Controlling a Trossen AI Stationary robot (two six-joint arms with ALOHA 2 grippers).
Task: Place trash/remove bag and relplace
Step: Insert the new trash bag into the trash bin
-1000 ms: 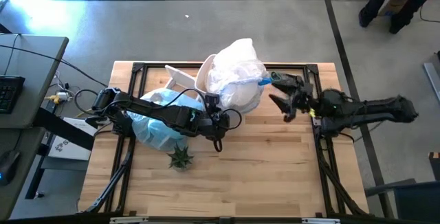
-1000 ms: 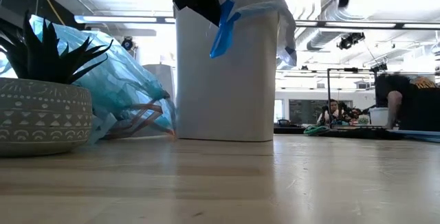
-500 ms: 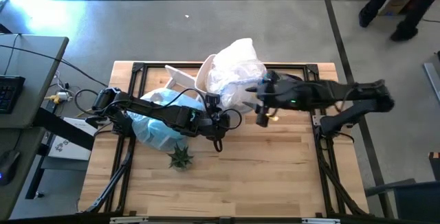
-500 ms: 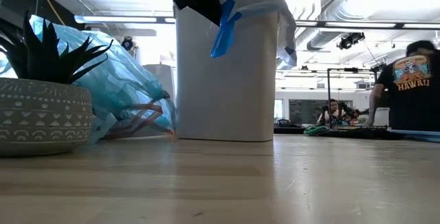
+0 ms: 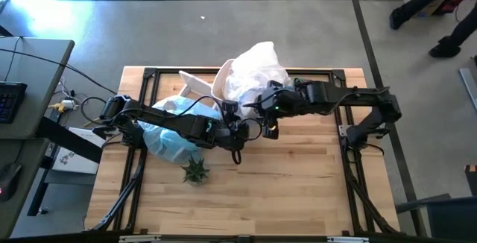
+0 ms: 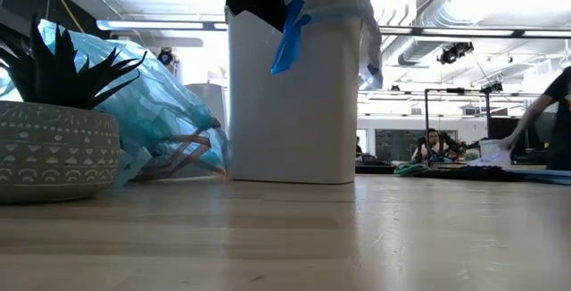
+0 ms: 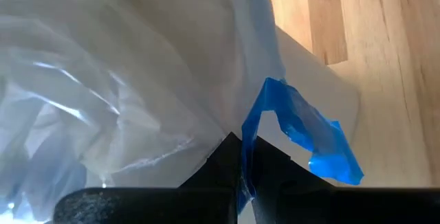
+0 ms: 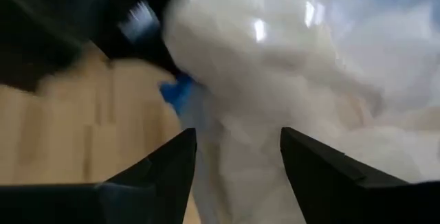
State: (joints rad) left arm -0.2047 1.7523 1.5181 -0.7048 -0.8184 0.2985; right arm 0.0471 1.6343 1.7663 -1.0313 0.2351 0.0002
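While the translucent bag (image 5: 257,79) billows from the white bin (image 6: 293,95) at the table's (image 5: 298,191) back middle, left end effector (image 5: 240,127) clenched on its blue tie strip (image 7: 302,135), right end effector (image 5: 267,116) spread at the bag's front, filled blue bag (image 5: 170,139) and potted plant (image 5: 195,170) beside.

Hidden under the billowing white liner (image 5: 257,75): part of the mouth and rim of the white bin (image 6: 290,103). Cut off by the top edge in the low view, above the bin: the grippers. Blurred beside the liner in the right wrist view: dark shapes, not identifiable. Far behind the bin, blurred and half cut off: a person (image 6: 549,117). Contents of the light-blue bag (image 5: 175,135): too crumpled to tell
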